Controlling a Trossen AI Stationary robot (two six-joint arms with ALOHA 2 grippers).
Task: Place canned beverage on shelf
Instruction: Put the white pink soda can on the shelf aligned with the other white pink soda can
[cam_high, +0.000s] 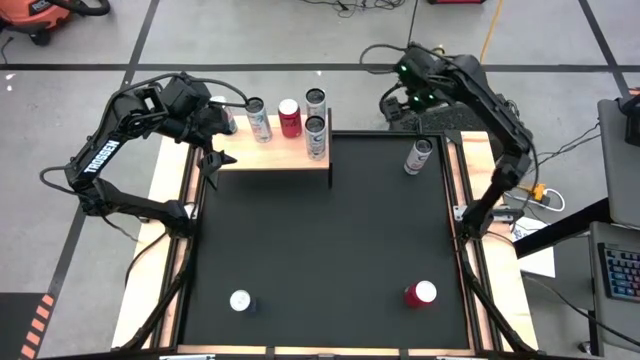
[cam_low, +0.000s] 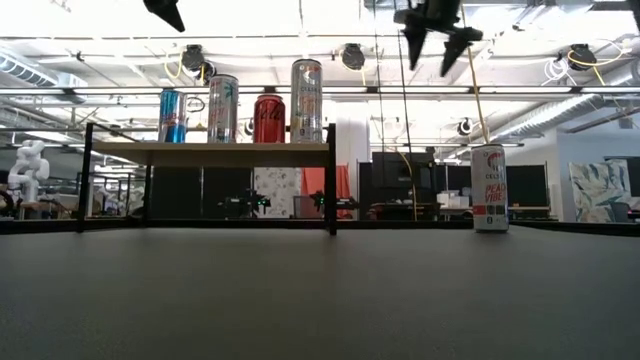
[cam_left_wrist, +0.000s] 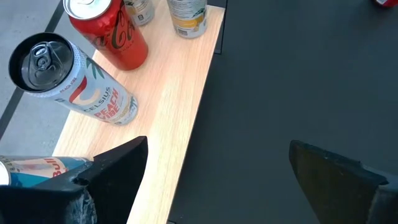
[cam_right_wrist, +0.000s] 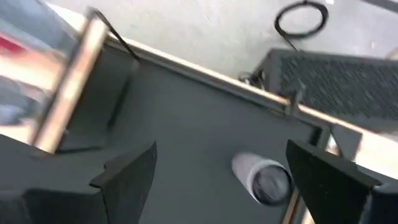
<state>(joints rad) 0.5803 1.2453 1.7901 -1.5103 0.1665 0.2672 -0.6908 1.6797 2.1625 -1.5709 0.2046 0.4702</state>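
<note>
Both sets of jaws stand wide apart, nothing between them. Left gripper (cam_high: 215, 160) hangs over the shelf's (cam_high: 275, 155) outer end, above board level; its dark fingers (cam_left_wrist: 118, 171) frame the light-wood board in the left wrist view. Right gripper (cam_high: 405, 100) hovers high, off the shelf's other end, toward the table's far right corner, over a lone can.

Shelf: light-wood board on thin black legs, at the far edge of the black mat (cam_high: 320, 240), long axis running across the table. In the low view four cans stand upright on it in a row, long axes vertical, tops up: blue-and-silver can (cam_low: 172, 116) at the left end, then a Celsius Peach Vibe can (cam_low: 222, 108), a red cola can (cam_low: 268, 118), and a tall silver can (cam_low: 306, 100) nearest the right end. High view shows a fifth top, a second silver can (cam_high: 316, 100) behind the one at that end.

Off the shelf: another Celsius Peach Vibe can (cam_high: 419, 156) stands upright on the mat, well to the right of the shelf, under the right gripper; pull-tab top shows in the right wrist view (cam_right_wrist: 264, 179). Two more upright cans sit far from the shelf near the mat's front edge: white-topped can (cam_high: 240, 300) front left, red can (cam_high: 420, 293) front right.
</note>
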